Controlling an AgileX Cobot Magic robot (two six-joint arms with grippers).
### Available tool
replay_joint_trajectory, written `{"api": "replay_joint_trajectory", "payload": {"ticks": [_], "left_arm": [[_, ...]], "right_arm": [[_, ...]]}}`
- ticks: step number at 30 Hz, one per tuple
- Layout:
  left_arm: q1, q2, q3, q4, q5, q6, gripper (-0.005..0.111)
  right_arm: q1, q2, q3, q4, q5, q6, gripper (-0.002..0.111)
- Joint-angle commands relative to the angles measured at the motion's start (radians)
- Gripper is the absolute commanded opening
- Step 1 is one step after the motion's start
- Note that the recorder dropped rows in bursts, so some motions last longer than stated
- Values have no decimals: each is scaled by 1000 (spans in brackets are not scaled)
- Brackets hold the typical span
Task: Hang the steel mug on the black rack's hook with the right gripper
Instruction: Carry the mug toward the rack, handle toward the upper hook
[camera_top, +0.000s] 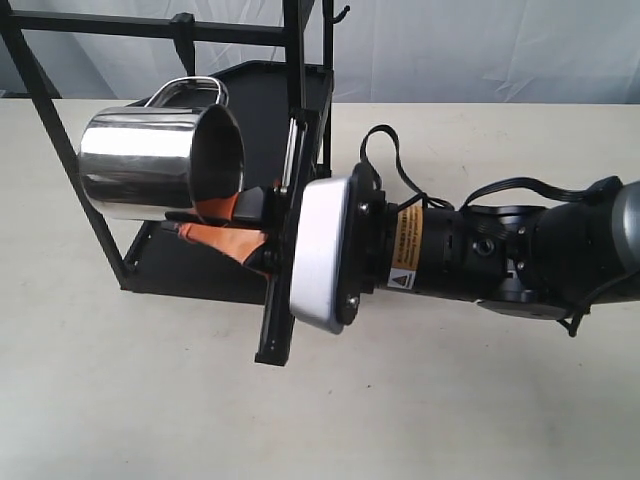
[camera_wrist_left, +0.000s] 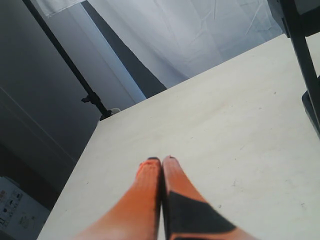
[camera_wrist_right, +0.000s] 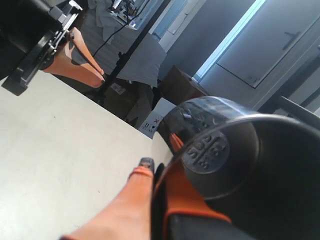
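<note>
Steel mug (camera_top: 150, 165) lies sideways, long axis 9-to-3, mouth toward 3 o'clock, handle at 12; right tool (camera_top: 195, 220) clamps its wall.

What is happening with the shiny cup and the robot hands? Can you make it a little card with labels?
steel mug: tipped on its side, lifted off the table
right end effector: shut on the steel mug's wall at the rim
left end effector: shut, holding nothing, over the table
black rack: stands on the table
hook: on the rack's top bar, nothing hanging on it
mug on hook: not yet
</note>
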Motion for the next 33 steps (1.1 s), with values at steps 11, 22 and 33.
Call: {"api": "replay_joint_trajectory", "payload": {"ticks": [11, 22, 33], "left_arm": [[-1, -5, -2, 1, -13, -2, 2], [-1, -5, -2, 1, -13, -2, 2], [-1, -5, -2, 1, -13, -2, 2]], "right_arm": [[-6, 13, -1, 22, 11, 16, -1], [-6, 13, -1, 28, 11, 93, -1], [-6, 13, -1, 30, 13, 101, -1]]}}
